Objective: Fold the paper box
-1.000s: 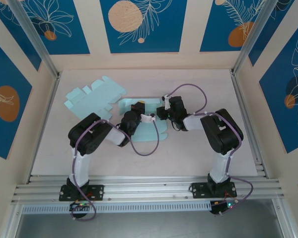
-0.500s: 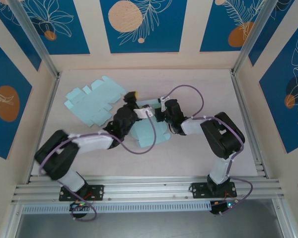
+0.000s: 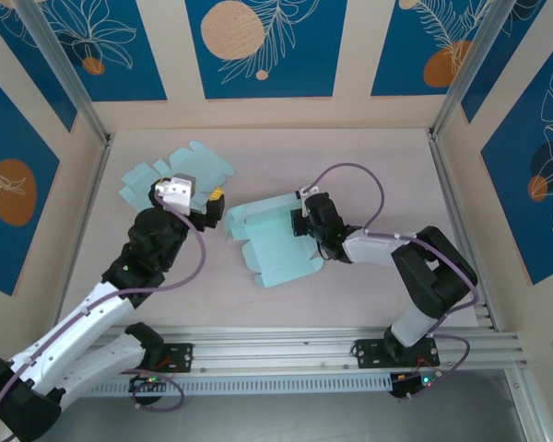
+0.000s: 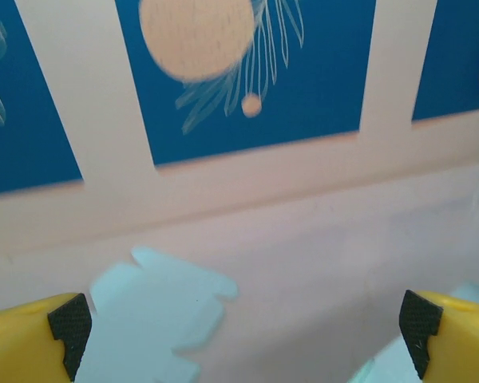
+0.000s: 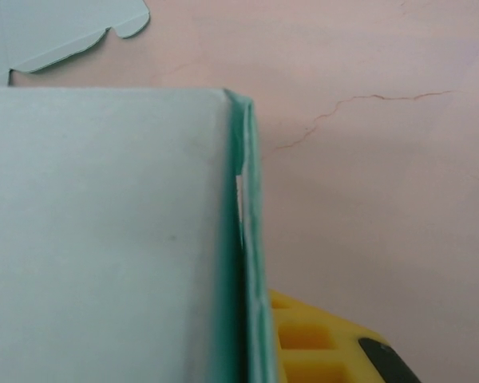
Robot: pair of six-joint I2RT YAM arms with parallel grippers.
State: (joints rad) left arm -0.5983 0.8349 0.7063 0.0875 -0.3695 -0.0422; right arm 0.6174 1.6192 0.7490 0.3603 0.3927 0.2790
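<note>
The pale teal paper box (image 3: 275,238) lies partly folded in the middle of the table, one wall raised along its back side. My right gripper (image 3: 301,217) is shut on that raised wall. In the right wrist view the folded wall (image 5: 251,239) runs straight up from the jaws, with one yellow finger (image 5: 323,343) pressed against its right face and the other hidden behind the paper. My left gripper (image 3: 214,204) hangs open to the left of the box, apart from it. Its two black-padded fingertips (image 4: 70,325) stand wide apart with nothing between them.
Several flat teal box blanks (image 3: 170,182) lie at the back left, just beyond my left gripper, and appear blurred as blanks (image 4: 156,307) in the left wrist view. Blue patterned walls (image 3: 258,46) and a metal frame enclose the table. Bare tabletop (image 3: 387,175) lies to the right.
My left gripper opened, let go of the box and swung back to the left towards the flat blanks. My right gripper kept its hold; the box has shifted and spread out more.
</note>
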